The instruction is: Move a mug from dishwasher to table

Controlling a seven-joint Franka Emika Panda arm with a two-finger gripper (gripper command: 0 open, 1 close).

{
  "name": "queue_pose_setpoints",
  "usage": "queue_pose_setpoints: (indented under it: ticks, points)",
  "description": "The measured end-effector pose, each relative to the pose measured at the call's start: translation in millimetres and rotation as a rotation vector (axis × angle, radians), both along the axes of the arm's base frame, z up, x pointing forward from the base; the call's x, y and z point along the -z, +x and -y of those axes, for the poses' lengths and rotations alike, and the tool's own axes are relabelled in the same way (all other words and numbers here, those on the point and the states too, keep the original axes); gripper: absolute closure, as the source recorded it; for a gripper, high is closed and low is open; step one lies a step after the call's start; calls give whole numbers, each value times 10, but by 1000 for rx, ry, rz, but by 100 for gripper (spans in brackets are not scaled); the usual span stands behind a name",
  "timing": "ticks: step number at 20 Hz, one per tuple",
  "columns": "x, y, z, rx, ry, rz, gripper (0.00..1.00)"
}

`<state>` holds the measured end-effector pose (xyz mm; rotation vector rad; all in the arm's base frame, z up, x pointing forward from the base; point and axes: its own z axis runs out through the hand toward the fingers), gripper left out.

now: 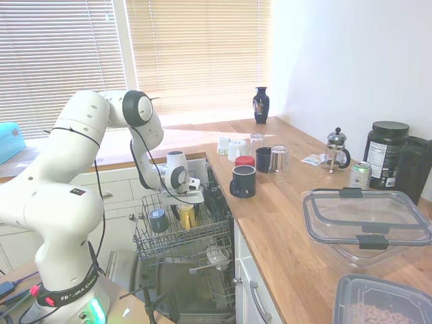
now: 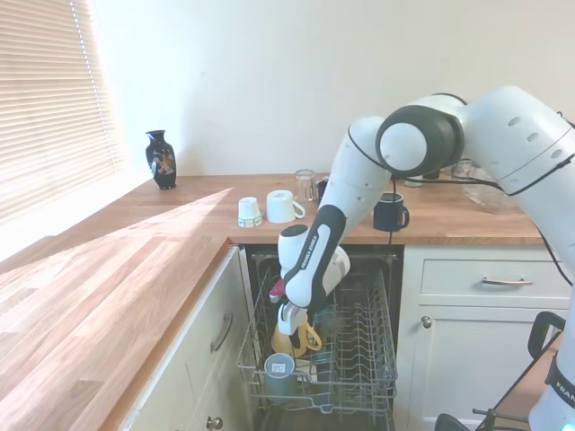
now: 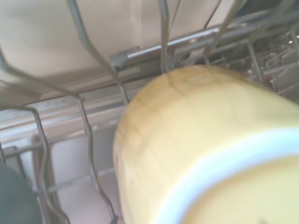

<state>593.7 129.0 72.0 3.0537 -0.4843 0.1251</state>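
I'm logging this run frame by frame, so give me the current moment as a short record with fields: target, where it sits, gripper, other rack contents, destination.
target: yellow mug
where it sits: upper rack of the dishwasher, lying tilted
gripper: gripper down at the mug's rim; finger state cannot be told
other rack contents: blue-grey mug toward the rack's front
destination: table, already holding a navy mug and other cups

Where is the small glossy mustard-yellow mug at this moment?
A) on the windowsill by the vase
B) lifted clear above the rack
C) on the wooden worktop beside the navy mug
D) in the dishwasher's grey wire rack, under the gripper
D: the small glossy mustard-yellow mug sits among the grey wire rack tines, with the gripper right at it.
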Motion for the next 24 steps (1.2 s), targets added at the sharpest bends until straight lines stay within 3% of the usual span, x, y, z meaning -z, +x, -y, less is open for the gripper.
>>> queue_pose_setpoints:
  ticks: [14, 15, 24]
  points:
    - [172, 119, 7, 8, 20, -43, 0]
    - [173, 120, 12, 10, 21, -43, 100]
    - [173, 134, 70, 31, 28, -43, 100]
